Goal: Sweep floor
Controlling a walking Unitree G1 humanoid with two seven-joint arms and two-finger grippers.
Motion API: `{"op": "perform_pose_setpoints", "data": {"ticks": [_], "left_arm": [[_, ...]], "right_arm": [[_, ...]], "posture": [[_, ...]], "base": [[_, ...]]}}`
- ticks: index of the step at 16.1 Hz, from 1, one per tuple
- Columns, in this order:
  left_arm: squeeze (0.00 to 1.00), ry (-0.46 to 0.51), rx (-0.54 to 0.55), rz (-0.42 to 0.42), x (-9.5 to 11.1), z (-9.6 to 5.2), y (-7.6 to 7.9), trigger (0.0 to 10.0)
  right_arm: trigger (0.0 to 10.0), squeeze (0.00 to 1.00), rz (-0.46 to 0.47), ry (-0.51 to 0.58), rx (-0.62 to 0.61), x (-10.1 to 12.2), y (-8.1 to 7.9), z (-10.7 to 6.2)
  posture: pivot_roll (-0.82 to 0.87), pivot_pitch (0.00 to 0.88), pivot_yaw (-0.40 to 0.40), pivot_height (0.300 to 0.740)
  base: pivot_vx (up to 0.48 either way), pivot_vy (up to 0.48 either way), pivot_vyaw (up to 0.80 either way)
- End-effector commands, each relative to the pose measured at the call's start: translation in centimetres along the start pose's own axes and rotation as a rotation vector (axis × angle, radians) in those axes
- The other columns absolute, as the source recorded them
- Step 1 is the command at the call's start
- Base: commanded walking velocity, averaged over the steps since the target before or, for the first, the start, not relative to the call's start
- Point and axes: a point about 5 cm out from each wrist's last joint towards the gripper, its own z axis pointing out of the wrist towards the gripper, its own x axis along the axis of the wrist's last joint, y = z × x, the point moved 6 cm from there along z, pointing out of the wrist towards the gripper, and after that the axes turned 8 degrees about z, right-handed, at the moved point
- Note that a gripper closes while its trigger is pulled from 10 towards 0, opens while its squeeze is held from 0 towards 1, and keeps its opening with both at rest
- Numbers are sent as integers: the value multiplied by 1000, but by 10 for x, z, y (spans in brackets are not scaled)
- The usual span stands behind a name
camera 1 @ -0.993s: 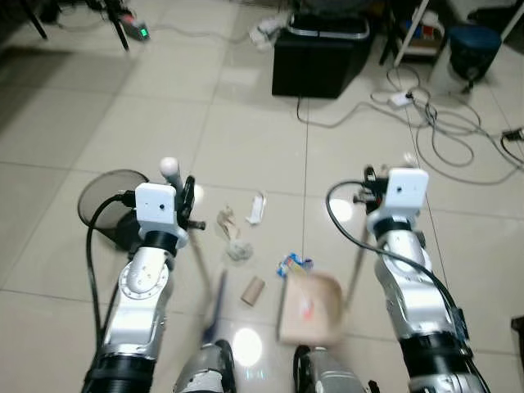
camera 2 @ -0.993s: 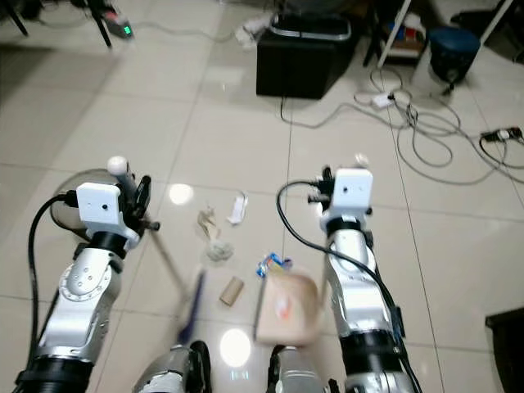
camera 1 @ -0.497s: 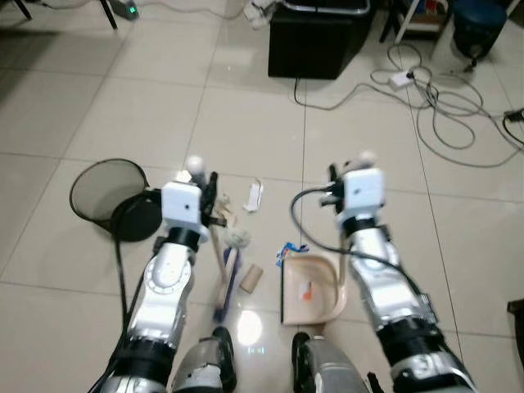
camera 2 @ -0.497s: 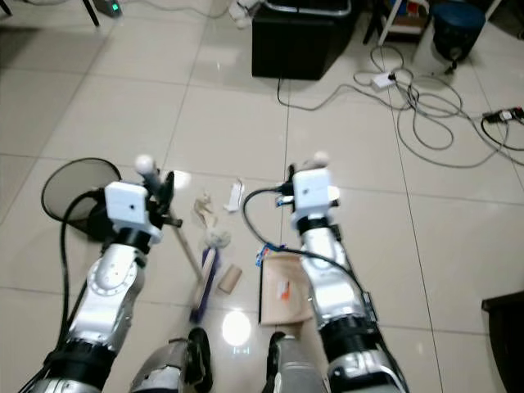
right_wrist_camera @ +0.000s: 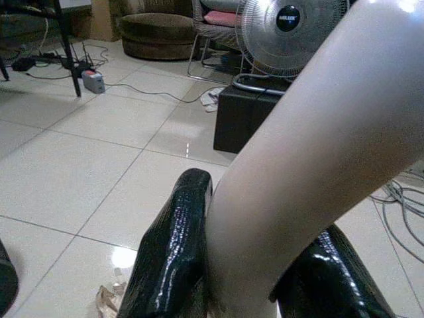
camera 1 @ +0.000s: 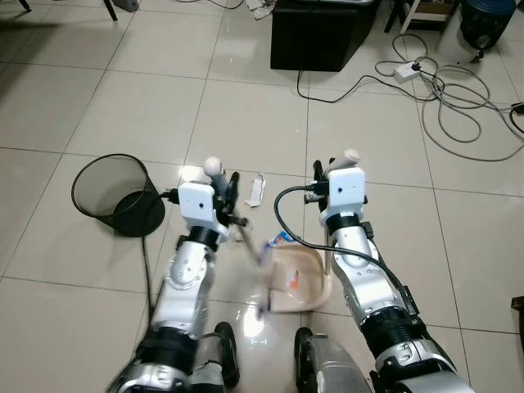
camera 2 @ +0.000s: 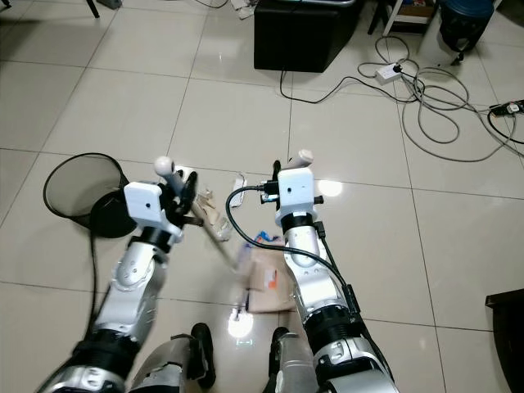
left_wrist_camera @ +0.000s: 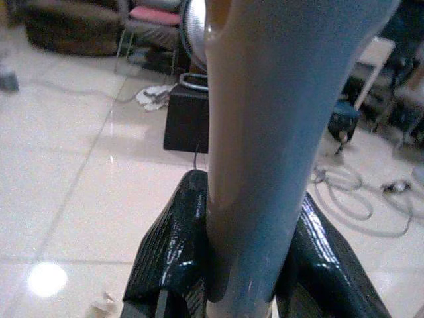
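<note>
Left gripper (left_wrist_camera: 255, 265) is clamped on the broom handle (left_wrist_camera: 271, 132), a smooth pale round pole pinched between its two glossy black fingers (left_wrist_camera: 175, 252); the arm is bent forward over the tiles, wrist up, white camera block on top. From the head views the broom (camera 1: 254, 262) slants down to the right from that gripper (camera 1: 232, 196), head blurred at the dustpan's edge. Far left on the floor: one black mesh bin (camera 1: 115, 192), round, standing upright, mouth open. Floor (camera 1: 98, 98) is glossy cream square tile with thin grout lines and light glare. Litter between the arms: one crumpled paper scrap (camera 2: 206, 211), one white flat strip (camera 1: 256, 189), one blue-and-white wrapper (camera 1: 281, 240) just at the dustpan's far rim. Dustpan (camera 1: 299, 278) is one beige plastic scoop, flat on the floor between the arms, with a small orange bit inside. Right gripper (right_wrist_camera: 255, 265) is closed round the dustpan handle (right_wrist_camera: 311, 132), a thick smooth pale tube between two shiny black fingers (right_wrist_camera: 175, 252); that arm is bent, wrist raised, black cable looped beside it (camera 1: 282, 213). Farther back: one black box (camera 1: 319, 33), one white fan (right_wrist_camera: 291, 26) above it in the right wrist view, grey cables (camera 1: 458, 90) tangled on the tiles at right.
</note>
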Motion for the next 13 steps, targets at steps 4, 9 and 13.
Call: {"op": "perform_pose_setpoints", "data": {"ticks": [4,9,13], "left_arm": [[0,51,37,-221,17,16,-9,10000],[0,97,-227,-68,41,21,12,10000],[0,214,-332,-55,88,32,7,10000]], "right_arm": [[10000,0,63,10,-67,1,19,2],[10000,0,135,60,-135,9,46,-6],[10000,0,205,108,-181,16,67,-17]], "posture": [[-83,258,7,740],[-73,194,22,740],[-61,150,31,740]], "base": [[0,0,0],[0,0,0],[0,0,0]]}}
